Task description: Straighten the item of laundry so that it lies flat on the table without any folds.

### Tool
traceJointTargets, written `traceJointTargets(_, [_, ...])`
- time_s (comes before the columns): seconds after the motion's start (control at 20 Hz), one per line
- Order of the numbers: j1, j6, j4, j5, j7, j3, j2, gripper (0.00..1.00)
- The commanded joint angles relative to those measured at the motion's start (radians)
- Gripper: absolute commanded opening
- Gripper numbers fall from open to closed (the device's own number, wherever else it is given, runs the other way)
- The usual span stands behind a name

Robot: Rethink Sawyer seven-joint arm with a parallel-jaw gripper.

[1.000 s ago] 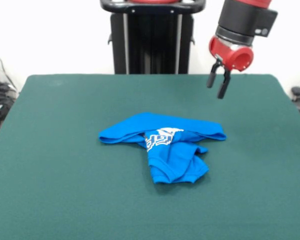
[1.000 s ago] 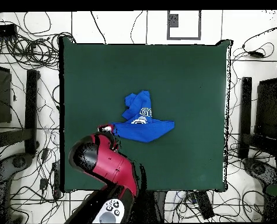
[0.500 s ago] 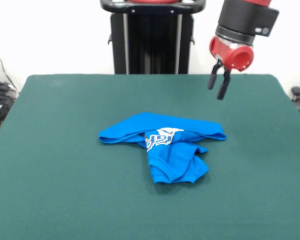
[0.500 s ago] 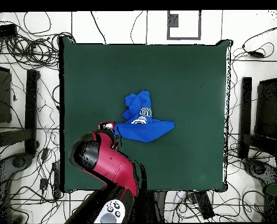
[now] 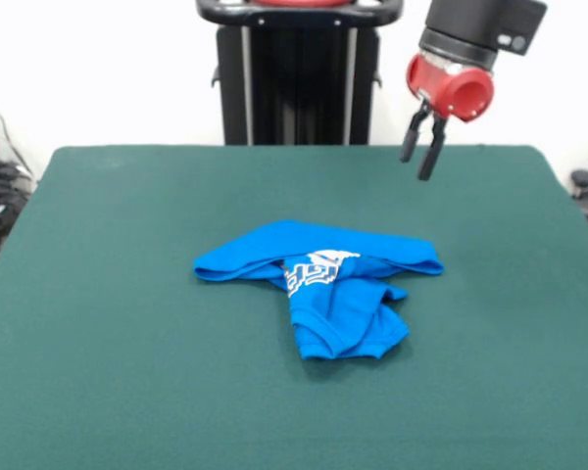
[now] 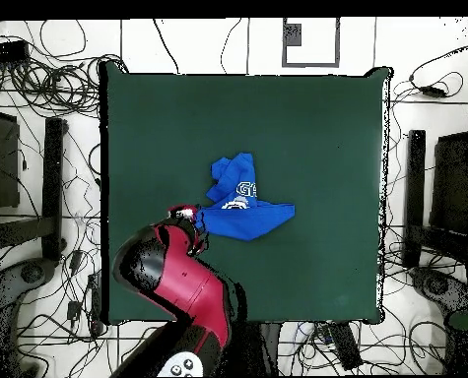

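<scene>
The bright blue item of laundry (image 5: 323, 284) lies crumpled and folded over itself near the middle of the dark green table (image 5: 108, 294), with white lettering partly showing. It also shows in the overhead view (image 6: 239, 202) on the table (image 6: 316, 128). My gripper (image 5: 417, 157) hangs in the air above the table's far right part in the front view, well above and apart from the garment. Its two black fingers stand a little apart and hold nothing. In the overhead view the gripper (image 6: 186, 218) shows just left of the garment's edge.
The robot's black pedestal (image 5: 299, 73) stands behind the table's far edge. Cables and equipment (image 6: 40, 148) lie on the floor around the table. A dark object (image 5: 583, 181) sits off the table's right side.
My gripper has risen a little and shifted slightly left in the front view. The garment has not moved.
</scene>
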Motion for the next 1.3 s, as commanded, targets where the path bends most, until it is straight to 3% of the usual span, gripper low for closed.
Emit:
traceJointTargets(0.05, [0.041,0.058,-0.042,0.092,0.32,0.009,0.092,1.0])
traceJointTargets(0.35, [0.093,0.115,-0.1,0.154,0.391,-0.063,0.169,1.0])
traceJointTargets(0.75, [0.083,0.098,-0.131,0.179,0.361,-0.031,0.232,1.0])
traceJointTargets(1.3, [0.056,0.065,-0.139,0.196,0.333,0.015,0.235,1.0])
